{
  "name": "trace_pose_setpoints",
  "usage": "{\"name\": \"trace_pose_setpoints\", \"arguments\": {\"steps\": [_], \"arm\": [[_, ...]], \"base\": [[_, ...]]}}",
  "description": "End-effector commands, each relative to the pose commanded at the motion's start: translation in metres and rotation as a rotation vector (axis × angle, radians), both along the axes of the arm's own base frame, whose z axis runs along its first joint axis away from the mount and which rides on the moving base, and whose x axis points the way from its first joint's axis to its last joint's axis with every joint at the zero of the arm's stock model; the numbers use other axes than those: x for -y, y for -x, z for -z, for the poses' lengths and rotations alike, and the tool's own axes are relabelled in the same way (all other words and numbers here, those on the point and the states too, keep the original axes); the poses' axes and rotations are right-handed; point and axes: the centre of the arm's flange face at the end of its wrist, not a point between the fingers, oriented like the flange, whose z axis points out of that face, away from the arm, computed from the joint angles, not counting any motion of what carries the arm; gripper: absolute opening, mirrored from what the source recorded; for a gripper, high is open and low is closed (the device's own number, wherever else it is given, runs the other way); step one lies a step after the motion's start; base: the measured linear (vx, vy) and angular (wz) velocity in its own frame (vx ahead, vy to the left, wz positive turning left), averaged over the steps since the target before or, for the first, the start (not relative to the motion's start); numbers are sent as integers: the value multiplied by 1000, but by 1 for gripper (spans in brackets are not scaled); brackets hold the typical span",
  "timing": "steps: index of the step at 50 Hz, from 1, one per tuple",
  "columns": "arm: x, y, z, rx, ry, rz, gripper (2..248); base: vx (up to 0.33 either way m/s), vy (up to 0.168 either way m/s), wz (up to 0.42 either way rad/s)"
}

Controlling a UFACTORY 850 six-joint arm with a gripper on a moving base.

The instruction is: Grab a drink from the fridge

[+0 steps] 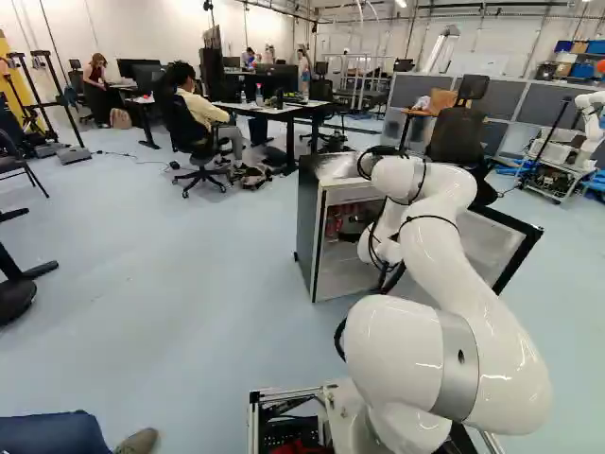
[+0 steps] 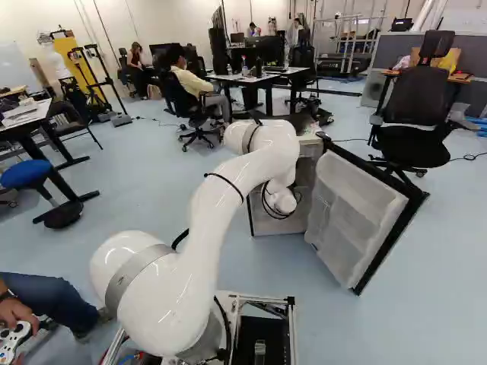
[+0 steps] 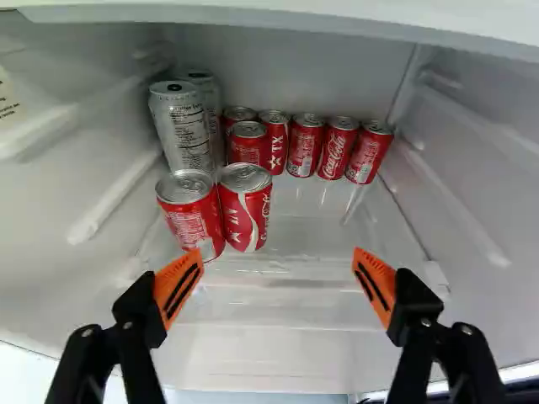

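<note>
Red cans [image 3: 243, 215] with pale metal lids, beside taller silver cans [image 3: 184, 135].

Shiny metal cans [image 3: 243, 210], smooth plastic fridge walls [image 3: 472, 177]
I see a glossy shelf [image 3: 295, 240], and my own arm [image 1: 458, 255] looks smooth and glossy too.

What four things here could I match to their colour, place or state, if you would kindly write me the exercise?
1. Gripper
2. Silver cans
3. Fridge door
4. Finger pads

A. Swung wide open
B. Orange
C. Fingers apart, gripping nothing
D. Beyond the two nearest red cans

Pairs: 1-C, 2-D, 3-A, 4-B
</note>
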Motion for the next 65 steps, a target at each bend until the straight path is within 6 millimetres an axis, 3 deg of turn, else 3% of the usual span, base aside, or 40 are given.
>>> {"name": "trace_pose_setpoints", "arguments": {"steps": [2, 6, 7, 11, 12, 17, 18, 27, 28, 65], "arm": [[0, 0, 0, 0, 0, 0, 231], [0, 0, 0, 0, 0, 0, 231], [0, 0, 0, 0, 0, 0, 218], [0, 0, 0, 0, 0, 0, 218], [0, 0, 0, 0, 0, 0, 206], [0, 0, 0, 0, 0, 0, 206], [0, 0, 0, 0, 0, 0, 194], [0, 0, 0, 0, 0, 0, 182], [0, 0, 0, 0, 0, 0, 170], [0, 0, 0, 0, 0, 0, 168]], "base": [[0, 0, 0], [0, 0, 0], [0, 0, 0], [0, 0, 0], [0, 0, 0], [0, 0, 0], [0, 0, 0], [0, 0, 0], [0, 0, 0], [0, 0, 0]]}}
